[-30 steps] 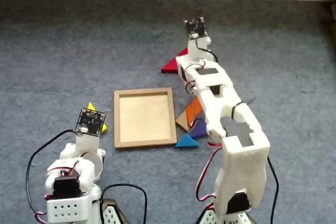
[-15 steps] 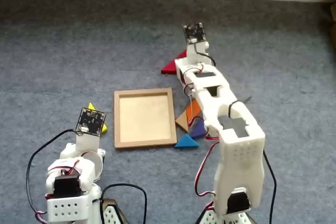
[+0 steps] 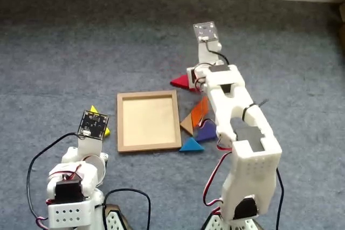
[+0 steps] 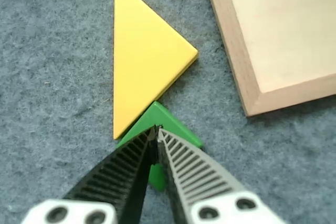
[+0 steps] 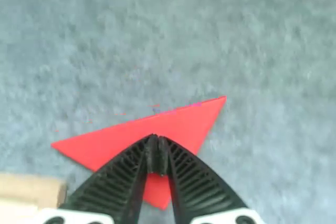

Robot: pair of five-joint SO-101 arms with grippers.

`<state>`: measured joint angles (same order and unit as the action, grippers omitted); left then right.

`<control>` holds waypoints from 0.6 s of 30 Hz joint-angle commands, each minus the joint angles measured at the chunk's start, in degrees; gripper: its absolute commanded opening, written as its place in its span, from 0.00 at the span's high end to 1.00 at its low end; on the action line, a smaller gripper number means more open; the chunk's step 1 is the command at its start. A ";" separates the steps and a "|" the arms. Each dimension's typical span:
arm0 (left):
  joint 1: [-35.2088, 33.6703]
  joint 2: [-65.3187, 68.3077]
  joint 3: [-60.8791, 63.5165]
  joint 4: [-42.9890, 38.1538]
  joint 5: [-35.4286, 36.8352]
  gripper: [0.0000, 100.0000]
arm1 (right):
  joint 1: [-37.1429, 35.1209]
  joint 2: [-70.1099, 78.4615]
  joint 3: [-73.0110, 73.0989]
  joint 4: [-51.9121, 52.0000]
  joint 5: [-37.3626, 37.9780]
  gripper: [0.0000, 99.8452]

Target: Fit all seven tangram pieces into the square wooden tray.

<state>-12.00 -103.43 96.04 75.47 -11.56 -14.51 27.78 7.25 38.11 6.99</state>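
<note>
No piece lay in the tray at frame centre yet; all were left to fit; right gripper, jaws together, sat over the red triangle; left gripper, likewise together, over the green piece.

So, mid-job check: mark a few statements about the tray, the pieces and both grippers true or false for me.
1. The wooden tray holds no pieces. True.
2. The yellow triangle lies inside the tray. False: it lies on the carpet just outside the tray's edge.
3. The right gripper is shut, its tips over the red triangle. True.
4. The left gripper is wide open. False: it is shut, with its tips over the green piece.
5. The blue triangle lies next to the yellow triangle. False: it lies at the tray's opposite side, by the purple piece.
</note>
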 commanded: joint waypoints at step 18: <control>-1.01 -0.57 1.10 0.26 0.35 0.98 | 9.89 -4.70 0.57 30.46 17.32 0.99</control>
<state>-12.53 -103.43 96.04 75.47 -11.56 -6.59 24.00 7.52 64.13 23.43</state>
